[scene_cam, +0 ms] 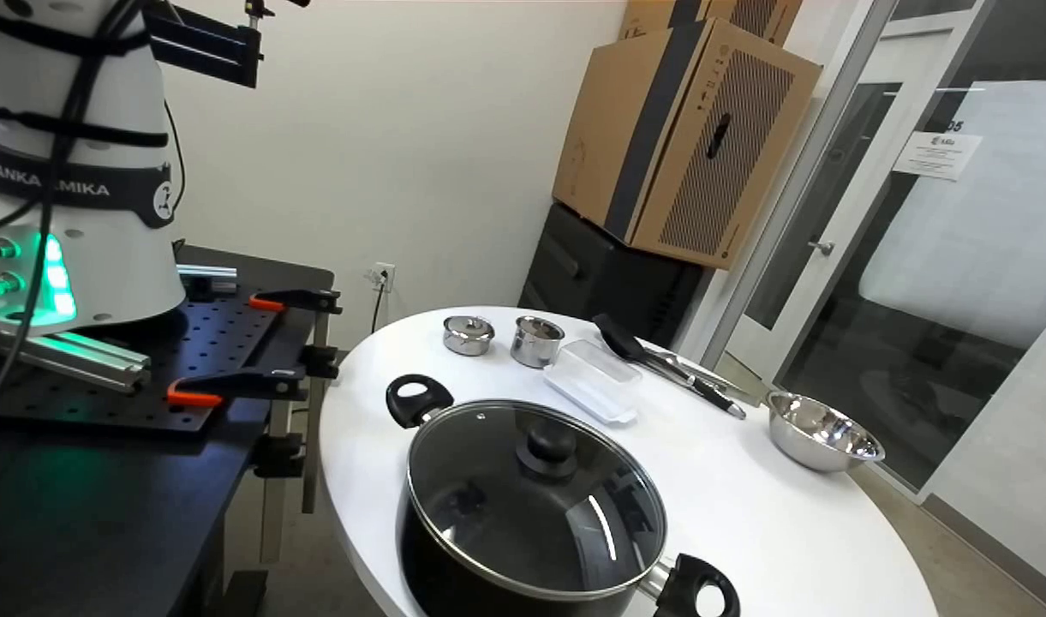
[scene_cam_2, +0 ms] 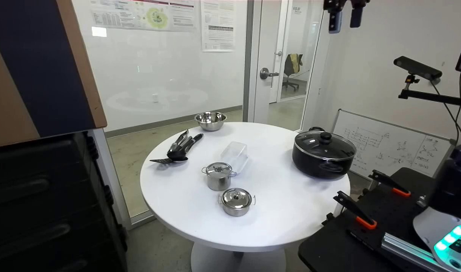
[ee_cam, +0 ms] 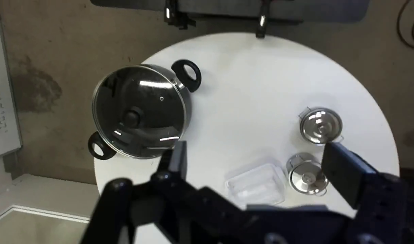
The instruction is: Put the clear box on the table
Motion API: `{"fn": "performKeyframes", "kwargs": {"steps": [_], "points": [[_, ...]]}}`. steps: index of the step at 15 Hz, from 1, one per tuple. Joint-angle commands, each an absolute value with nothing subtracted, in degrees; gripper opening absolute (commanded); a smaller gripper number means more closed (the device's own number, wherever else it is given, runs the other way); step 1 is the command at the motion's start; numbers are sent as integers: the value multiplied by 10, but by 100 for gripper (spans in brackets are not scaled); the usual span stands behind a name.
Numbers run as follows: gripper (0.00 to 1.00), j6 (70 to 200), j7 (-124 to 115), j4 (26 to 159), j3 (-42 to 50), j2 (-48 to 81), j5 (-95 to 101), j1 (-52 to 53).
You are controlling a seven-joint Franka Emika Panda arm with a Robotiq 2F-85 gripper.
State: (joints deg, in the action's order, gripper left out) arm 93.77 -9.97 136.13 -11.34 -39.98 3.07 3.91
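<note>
Pale walls (scene_cam: 385, 128) and glass (scene_cam_2: 158, 79) rise behind the round white table (scene_cam_2: 283, 215), its edge just beside the black workbench (scene_cam: 86, 506), where a band (scene_cam: 133, 195) on the robot's base (scene_cam: 120, 266) reads FRANKA, then a partly hidden word ending MIKA. Near the table's edge stands a black lidded pot (scene_cam_2: 323, 160), and above hangs the gripper (scene_cam_2: 345, 23), jaws spread wide, well apart from everything below. On the table, toward its middle, lies the clear box (ee_cam: 256, 183), just beside a small steel pot (scene_cam_2: 219, 180).

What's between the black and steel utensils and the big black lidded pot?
An exterior view shows a clear plastic box there, on the round white table.
</note>
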Motion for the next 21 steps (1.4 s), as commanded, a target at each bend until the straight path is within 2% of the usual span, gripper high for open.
{"fn": "performKeyframes", "kwargs": {"steps": [1, 6, 12, 19, 21], "points": [[100, 1048, -172, 1343, -104, -319, 2, 16], [100, 1223, -291, 1328, -109, -202, 6, -19], [100, 1360, -472, 1318, -104, -77, 28, -35], [100, 1387, -692, 1281, -62, 42, 87, -16], [100, 1388, -659, 1303, -51, 21, 73, -6]]}}
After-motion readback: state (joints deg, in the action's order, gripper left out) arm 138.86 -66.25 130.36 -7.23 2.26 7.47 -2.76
